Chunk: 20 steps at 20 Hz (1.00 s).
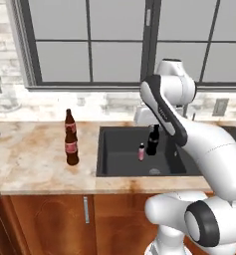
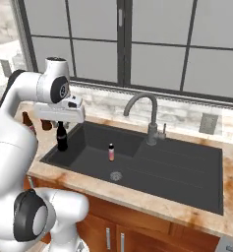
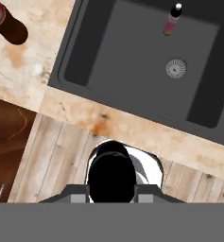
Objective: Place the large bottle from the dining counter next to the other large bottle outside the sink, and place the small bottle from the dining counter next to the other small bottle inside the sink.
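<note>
Furthest left on the marble table (image 1: 35,159), two tall brown bottles stand: the large bottle from the dining counter (image 1: 71,145) and the other large bottle (image 1: 68,119) just behind it, outside the sink (image 1: 114,164); I can't tell the twins apart. That half looks finished. Moving right, the end effector (image 1: 153,127) is still short of the counter, clamped on the neck of the small black bottle (image 1: 153,141), which hangs in the air in front of the counter. Well away from it, in the sink, stands the small pink bottle (image 1: 141,152). What seems left is to carry the black one to the sink, lower it next to the pink one and release it.
</note>
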{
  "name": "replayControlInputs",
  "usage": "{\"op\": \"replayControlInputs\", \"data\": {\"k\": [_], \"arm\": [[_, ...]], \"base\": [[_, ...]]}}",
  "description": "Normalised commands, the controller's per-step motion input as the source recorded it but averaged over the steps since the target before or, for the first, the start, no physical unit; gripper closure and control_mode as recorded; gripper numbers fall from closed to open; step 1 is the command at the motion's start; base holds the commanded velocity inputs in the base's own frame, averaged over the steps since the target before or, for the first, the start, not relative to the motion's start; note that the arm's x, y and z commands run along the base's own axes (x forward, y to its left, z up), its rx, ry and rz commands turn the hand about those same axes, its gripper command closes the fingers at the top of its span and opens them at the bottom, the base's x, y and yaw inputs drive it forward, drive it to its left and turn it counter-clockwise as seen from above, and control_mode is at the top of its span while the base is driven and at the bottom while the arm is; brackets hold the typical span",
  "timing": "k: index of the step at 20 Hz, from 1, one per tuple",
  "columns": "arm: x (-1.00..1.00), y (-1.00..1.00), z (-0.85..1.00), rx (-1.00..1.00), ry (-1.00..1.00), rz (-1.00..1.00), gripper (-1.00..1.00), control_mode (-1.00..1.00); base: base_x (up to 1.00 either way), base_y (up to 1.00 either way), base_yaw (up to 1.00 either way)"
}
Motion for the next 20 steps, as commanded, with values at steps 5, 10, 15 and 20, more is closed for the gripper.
{"op": "replayControlInputs", "data": {"k": [5, 10, 15, 20], "arm": [[0.00, 0.00, 0.00, 0.00, 0.00, 0.00, 1.00, 1.00], [0.00, 0.00, 0.00, 0.00, 0.00, 0.00, 1.00, 1.00], [0.00, 0.00, 0.00, 0.00, 0.00, 0.00, 1.00, 1.00], [0.00, 0.00, 0.00, 0.00, 0.00, 0.00, 1.00, 1.00]], "base": [[0.66, 0.09, -0.36], [0.25, 0.02, -0.30], [0.00, 0.00, 0.00], [0.00, 0.00, 0.00]]}}
